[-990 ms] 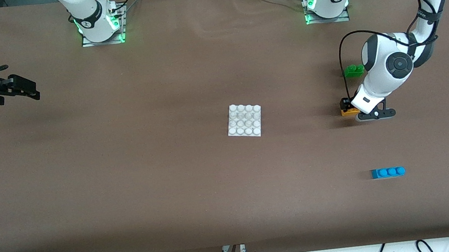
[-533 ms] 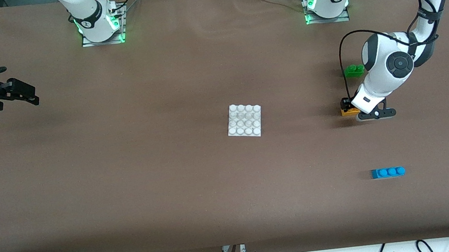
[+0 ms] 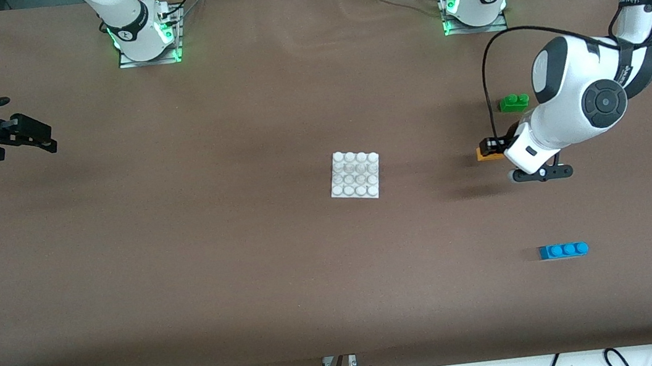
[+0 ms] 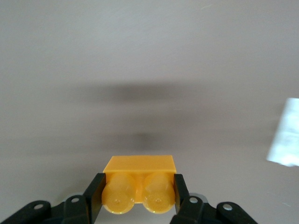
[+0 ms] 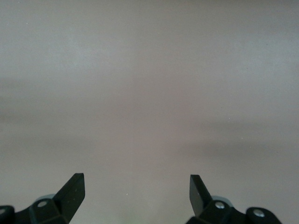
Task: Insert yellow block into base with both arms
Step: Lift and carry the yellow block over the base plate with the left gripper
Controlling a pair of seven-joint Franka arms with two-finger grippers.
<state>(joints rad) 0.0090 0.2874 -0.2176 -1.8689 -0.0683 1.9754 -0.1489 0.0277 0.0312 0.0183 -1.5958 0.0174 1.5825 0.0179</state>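
My left gripper [image 3: 488, 148] is shut on the yellow block [image 3: 486, 154] and holds it a little above the table, toward the left arm's end. In the left wrist view the yellow block [image 4: 139, 185] sits between the two black fingers [image 4: 95, 196], its two studs facing the camera. The white studded base [image 3: 355, 175] lies flat at the table's middle; a pale patch [image 4: 285, 140] at the edge of the left wrist view may be it. My right gripper [image 3: 34, 133] is open and empty at the right arm's end, waiting; its view shows only bare table between the fingertips [image 5: 74, 189].
A green two-stud brick [image 3: 514, 102] lies beside the left arm, nearer to the bases than the yellow block. A blue three-stud brick [image 3: 563, 250] lies nearer to the front camera. The brown table mat's front edge [image 3: 348, 363] runs along the bottom.
My left gripper has lifted the yellow block off the table and carried it a little toward the base. The right gripper has hardly moved.
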